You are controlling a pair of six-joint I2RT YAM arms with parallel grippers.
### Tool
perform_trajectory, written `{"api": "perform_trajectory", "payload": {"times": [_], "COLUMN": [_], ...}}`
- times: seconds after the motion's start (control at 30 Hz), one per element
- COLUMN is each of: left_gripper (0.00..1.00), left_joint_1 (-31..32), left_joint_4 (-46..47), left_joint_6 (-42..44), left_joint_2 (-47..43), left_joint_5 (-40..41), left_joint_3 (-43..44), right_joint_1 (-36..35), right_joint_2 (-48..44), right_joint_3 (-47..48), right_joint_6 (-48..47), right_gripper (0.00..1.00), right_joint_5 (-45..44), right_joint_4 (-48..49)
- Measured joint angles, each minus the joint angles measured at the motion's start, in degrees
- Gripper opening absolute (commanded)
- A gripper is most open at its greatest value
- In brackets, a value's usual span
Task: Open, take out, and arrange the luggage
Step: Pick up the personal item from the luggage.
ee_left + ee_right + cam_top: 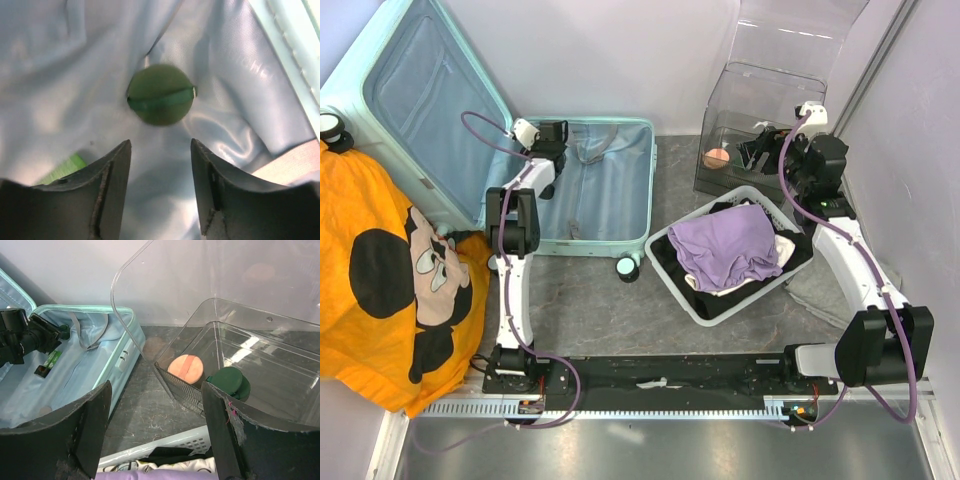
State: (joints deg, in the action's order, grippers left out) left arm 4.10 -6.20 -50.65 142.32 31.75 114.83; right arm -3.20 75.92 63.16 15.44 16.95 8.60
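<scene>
Directly beneath the left hand (pixel 160 150) lies the opened luggage (pixel 610 195).

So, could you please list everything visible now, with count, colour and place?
luggage: 1, mint, pale blue lining, open, far left
green round piece: 1, on the luggage lining, beyond the left tool's tips
clear box: 1, transparent, far right
orange round piece: 1, inside clear box
dark green round pieces: 2, inside clear box
mesh basket: 1, white, centre right
purple cloth: 1, on top in basket
black cloth: 1, under it
Mickey Mouse cloth: 1, orange, left
left tool: open, over lining
right tool: open, near clear box
</scene>
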Motion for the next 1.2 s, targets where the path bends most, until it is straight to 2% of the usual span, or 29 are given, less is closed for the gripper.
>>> {"api": "perform_trajectory", "payload": {"times": [0.27,0.37,0.63,0.73,1.2], "left_gripper": [0.64,0.68,0.65,0.59,0.57], "left_joint_1": [-3.1,-3.6,-3.6,-3.6,-3.7], "left_joint_4": [2.9,1.1,-3.2,-5.0,-13.5], "left_joint_6": [7.8,9.3,9.3,7.1,-10.8], "left_joint_2": [4.7,6.6,7.8,8.1,8.6], "left_joint_5": [-6.3,-6.2,-4.9,-5.4,-6.5], "left_joint_3": [9.1,12.8,16.3,17.0,17.2], "right_joint_1": [0.0,0.0,0.0,0.0,0.0], "right_joint_2": [-0.7,-0.7,-0.7,-0.8,-6.7], "right_joint_3": [0.0,0.0,0.0,0.0,0.0], "right_joint_6": [0.0,0.0,0.1,0.2,-0.8], "right_gripper": [0.8,0.8,0.8,0.8,0.82], "right_joint_5": [0.2,0.2,0.2,0.2,-1.8], "right_joint_4": [0.2,0.2,0.5,0.5,-0.6]}}
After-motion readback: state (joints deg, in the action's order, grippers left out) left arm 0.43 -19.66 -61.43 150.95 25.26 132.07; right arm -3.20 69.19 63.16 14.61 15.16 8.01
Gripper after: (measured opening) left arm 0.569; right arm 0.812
